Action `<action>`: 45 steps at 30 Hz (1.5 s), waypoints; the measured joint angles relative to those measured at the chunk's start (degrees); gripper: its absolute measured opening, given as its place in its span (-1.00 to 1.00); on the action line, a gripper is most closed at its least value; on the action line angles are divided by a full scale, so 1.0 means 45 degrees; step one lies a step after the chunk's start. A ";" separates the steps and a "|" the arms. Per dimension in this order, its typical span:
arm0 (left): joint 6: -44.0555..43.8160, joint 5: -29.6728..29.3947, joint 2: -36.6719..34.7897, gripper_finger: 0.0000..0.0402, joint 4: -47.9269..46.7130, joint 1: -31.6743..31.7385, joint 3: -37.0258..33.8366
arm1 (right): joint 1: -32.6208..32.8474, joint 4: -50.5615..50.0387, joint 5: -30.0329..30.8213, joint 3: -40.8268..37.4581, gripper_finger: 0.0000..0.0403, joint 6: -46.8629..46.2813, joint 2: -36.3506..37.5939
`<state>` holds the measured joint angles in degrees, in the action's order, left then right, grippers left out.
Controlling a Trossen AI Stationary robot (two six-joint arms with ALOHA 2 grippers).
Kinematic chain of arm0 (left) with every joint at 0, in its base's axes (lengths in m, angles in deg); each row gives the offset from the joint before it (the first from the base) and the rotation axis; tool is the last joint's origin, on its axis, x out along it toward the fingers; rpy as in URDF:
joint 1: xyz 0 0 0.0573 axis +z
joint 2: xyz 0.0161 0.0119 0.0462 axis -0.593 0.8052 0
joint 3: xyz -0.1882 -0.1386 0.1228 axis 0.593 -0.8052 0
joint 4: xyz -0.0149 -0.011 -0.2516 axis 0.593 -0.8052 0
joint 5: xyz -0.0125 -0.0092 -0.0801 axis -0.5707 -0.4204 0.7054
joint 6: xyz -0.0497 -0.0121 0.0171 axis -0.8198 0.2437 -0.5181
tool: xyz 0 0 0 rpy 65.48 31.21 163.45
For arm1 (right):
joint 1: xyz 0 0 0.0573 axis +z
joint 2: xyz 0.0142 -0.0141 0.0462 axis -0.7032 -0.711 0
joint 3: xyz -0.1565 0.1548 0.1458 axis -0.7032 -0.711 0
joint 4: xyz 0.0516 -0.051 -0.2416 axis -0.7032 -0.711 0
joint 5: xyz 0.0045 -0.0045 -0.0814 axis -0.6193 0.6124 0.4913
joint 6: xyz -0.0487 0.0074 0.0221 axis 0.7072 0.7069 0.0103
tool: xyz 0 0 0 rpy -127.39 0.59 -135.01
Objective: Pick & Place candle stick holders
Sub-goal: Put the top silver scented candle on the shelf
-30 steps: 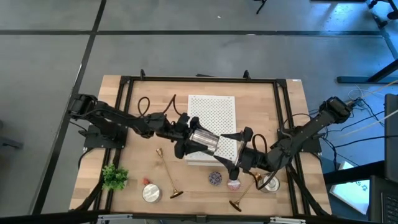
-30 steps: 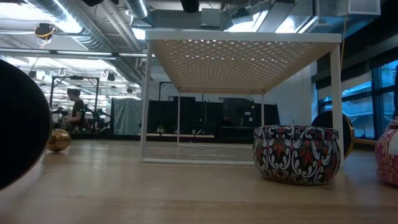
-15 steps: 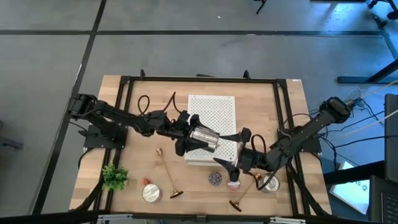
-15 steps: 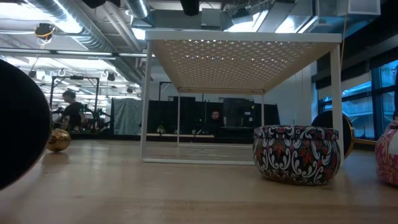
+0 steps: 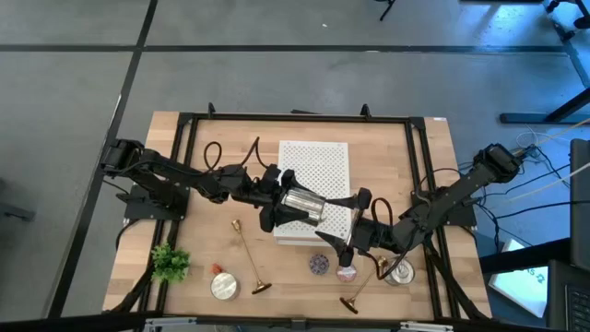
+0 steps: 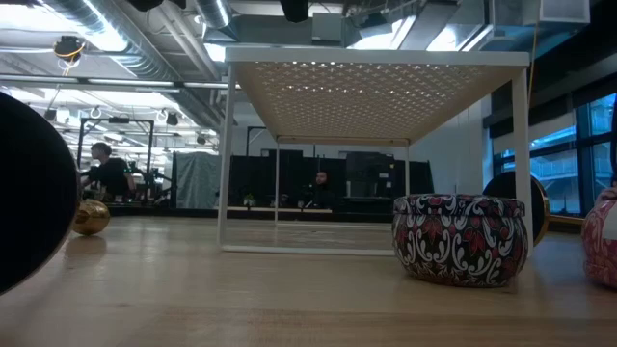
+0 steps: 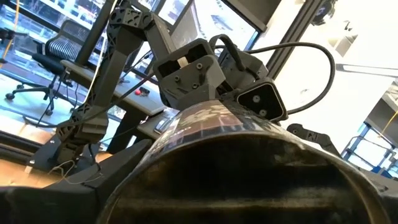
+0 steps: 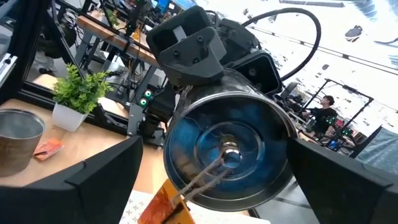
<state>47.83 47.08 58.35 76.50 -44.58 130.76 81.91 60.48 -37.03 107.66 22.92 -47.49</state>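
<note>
Two gold candle stick holders lie on their sides on the near part of the table, one at centre left and one partly under my right arm. My left gripper is shut on a round silver tin above the white perforated stand. My right gripper stands open just to the tin's right, pointing at it. In the right wrist view its fingers flank the tin's round end without touching. My left gripper pinches the silver tin by its curved side wall between its two fingers. The fingers come about level from the table's left. The tin lies on its side, one round end toward my right gripper, lifted clear of the white stand.
A small green plant, a silver tin, a patterned tin, a pink disc and another silver tin stand along the near edge. Black frame rails border the table. People show far behind in the low view.
</note>
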 joint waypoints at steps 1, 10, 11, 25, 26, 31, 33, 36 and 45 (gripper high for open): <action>0.0000 -0.0003 0.0000 0.75 0.0012 0.0000 0.0000 | 0.0000 0.0056 0.0026 0.0000 0.99 0.0093 0.0000; 0.0011 0.0004 0.0000 0.75 -0.0028 -0.0015 0.0000 | 0.0108 0.0222 0.0811 0.0000 0.99 0.0435 0.0000; 0.0010 0.0048 0.0000 0.75 -0.0031 -0.0015 0.0000 | 0.0117 0.0217 0.0807 0.0000 0.99 0.0430 0.0000; 0.0102 -0.0100 0.0026 0.75 -0.0029 -0.0427 0.0000 | -0.0400 0.0029 -0.0523 0.0000 0.99 -0.0011 0.0000; 0.0098 -0.0100 0.0025 0.75 -0.0029 -0.0427 0.0000 | -0.0444 0.0028 -0.0599 0.0000 0.99 -0.0012 0.0000; 0.0092 -0.0020 0.0029 0.75 -0.0038 -0.0442 0.0000 | -0.0752 0.0023 -0.1741 0.0000 0.99 -0.0012 0.0000; 0.0087 0.0032 0.0029 0.75 -0.0046 -0.0452 0.0000 | -0.0872 0.0023 -0.2102 0.0000 0.99 -0.0012 0.0000; 0.0087 -0.0023 0.0031 0.75 -0.0124 -0.0481 0.0000 | -0.1060 -0.0139 -0.2467 0.0000 0.99 -0.0047 0.0000; -0.0065 -0.0292 0.0433 0.75 0.0159 -0.0488 0.0000 | -0.1543 -0.0351 -0.3204 0.0000 0.99 -0.0109 -0.0006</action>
<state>47.54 45.77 60.30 77.21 -46.78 130.76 74.97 58.90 -51.45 107.66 22.43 -47.52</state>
